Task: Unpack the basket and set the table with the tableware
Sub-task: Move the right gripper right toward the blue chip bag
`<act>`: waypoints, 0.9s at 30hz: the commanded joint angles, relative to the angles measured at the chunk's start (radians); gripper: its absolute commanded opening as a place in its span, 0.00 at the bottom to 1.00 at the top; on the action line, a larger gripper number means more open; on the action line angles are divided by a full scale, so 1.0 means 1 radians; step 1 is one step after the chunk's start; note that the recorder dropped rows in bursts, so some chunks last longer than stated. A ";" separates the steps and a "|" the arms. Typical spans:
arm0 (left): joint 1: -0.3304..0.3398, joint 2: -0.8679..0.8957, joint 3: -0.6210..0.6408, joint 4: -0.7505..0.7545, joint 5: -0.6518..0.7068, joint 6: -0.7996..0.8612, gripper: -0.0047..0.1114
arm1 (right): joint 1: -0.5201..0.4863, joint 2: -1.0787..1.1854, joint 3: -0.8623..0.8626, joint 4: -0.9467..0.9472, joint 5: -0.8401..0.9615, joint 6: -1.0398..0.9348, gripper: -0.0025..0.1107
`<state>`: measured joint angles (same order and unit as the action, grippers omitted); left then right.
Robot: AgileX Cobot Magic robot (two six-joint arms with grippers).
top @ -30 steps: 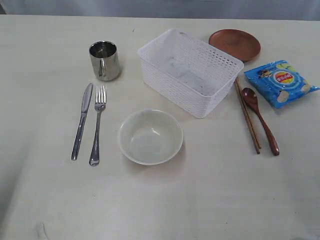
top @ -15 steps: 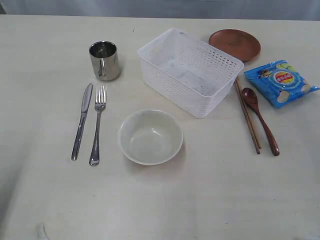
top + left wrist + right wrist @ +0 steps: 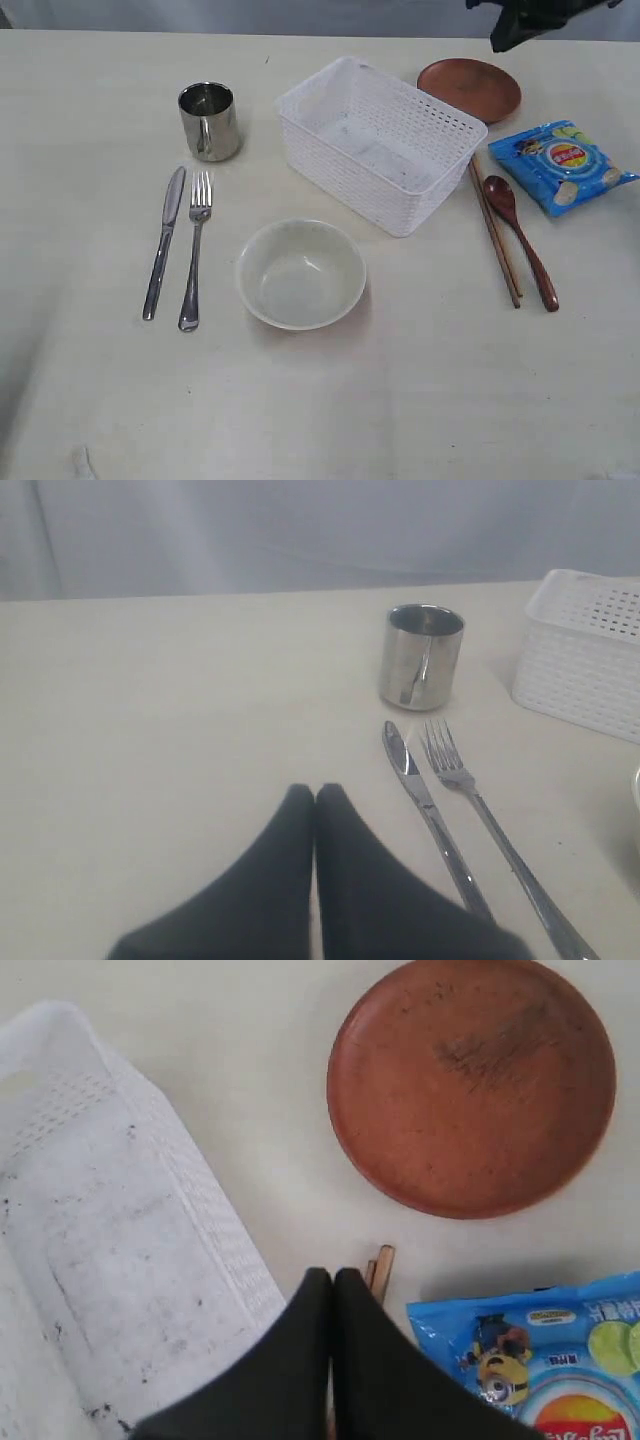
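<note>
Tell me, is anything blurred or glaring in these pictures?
Exterior view: soft, even light, only a faint shadow beneath the pale ceramic bowl. Left wrist view: the shiny steel mug shows bright streaks. Right wrist view: the round brown plate is sharp, its scuffs visible; the black right gripper shows no detail.

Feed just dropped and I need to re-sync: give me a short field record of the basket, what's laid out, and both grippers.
basket: white perforated plastic basket, empty, upright on cream table
left of basket: steel mug; steel knife and steel fork side by side
nearer the camera: pale ceramic bowl, empty
right of basket: round brown plate, wooden chopsticks, reddish-brown wooden spoon, blue snack bag
left gripper: shut, holding nothing
right gripper: shut, holding nothing, between basket and plate
</note>
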<state>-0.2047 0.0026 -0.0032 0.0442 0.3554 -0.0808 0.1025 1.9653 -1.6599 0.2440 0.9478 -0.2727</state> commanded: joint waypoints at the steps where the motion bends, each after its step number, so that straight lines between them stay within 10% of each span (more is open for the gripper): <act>1: -0.005 -0.003 0.003 0.008 -0.011 -0.004 0.04 | -0.047 0.039 0.001 0.015 0.007 -0.020 0.02; 13: -0.005 -0.003 0.003 0.008 -0.011 -0.004 0.04 | -0.573 0.044 0.056 0.361 0.273 0.048 0.09; 18: -0.005 -0.003 0.003 0.008 -0.011 -0.004 0.04 | -0.643 0.044 0.167 0.360 0.224 0.048 0.45; 27: -0.005 -0.003 0.003 0.008 -0.011 -0.004 0.04 | -0.656 0.044 0.347 0.399 0.033 -0.019 0.45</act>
<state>-0.2047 0.0026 -0.0032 0.0442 0.3554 -0.0808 -0.5478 2.0112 -1.3507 0.5997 1.0517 -0.2389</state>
